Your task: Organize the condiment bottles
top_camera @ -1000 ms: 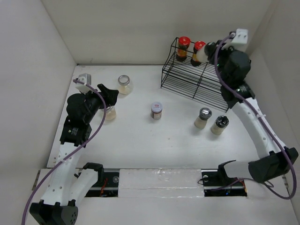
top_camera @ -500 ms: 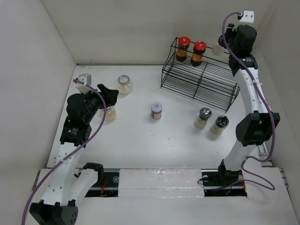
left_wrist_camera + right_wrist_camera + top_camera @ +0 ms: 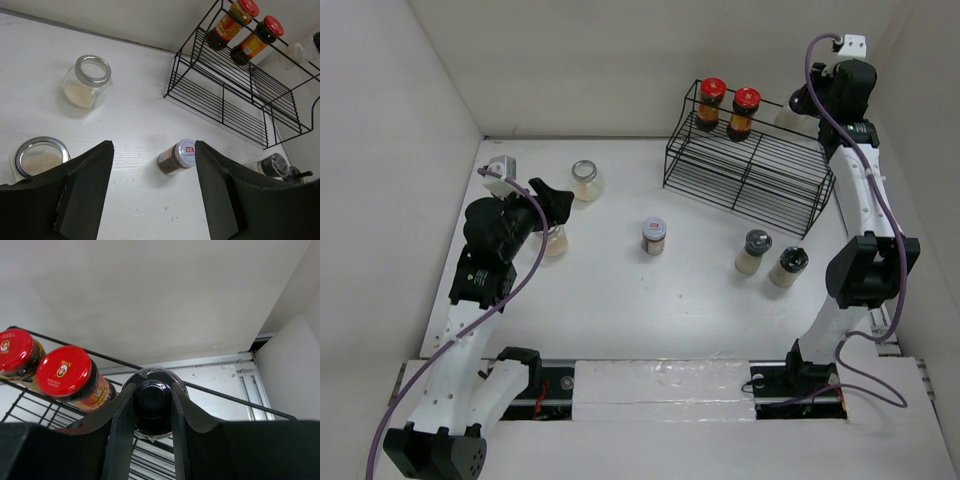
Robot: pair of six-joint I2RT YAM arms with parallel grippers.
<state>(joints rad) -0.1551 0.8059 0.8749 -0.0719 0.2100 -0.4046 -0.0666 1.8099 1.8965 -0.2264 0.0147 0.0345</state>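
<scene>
Right gripper (image 3: pixel 152 395), pinching a black-capped shaker (image 3: pixel 153 410), has swung right along the wire rack (image 3: pixel 745 175) top beside 2 red-lidded jars (image 3: pixel 712 103), nearing placement; left gripper (image 3: pixel 152 190) spread.

The top external camera hangs high behind the near edge of the table (image 3: pixel 620 310), looking down and forward over its whole surface from far off. The left wrist camera rides well above the tabletop, looking between the spread jaws of the left gripper (image 3: pixel 154 192) across to the black wire rack (image 3: pixel 225 95). The right wrist camera sits tight behind the right gripper (image 3: pixel 152 390), angled slightly down past the black-capped shaker (image 3: pixel 154 412) it pinches toward the back wall (image 3: pixel 175 300). All three views share the rack's top tier and its two red-lidded jars (image 3: pixel 712 103).
</scene>
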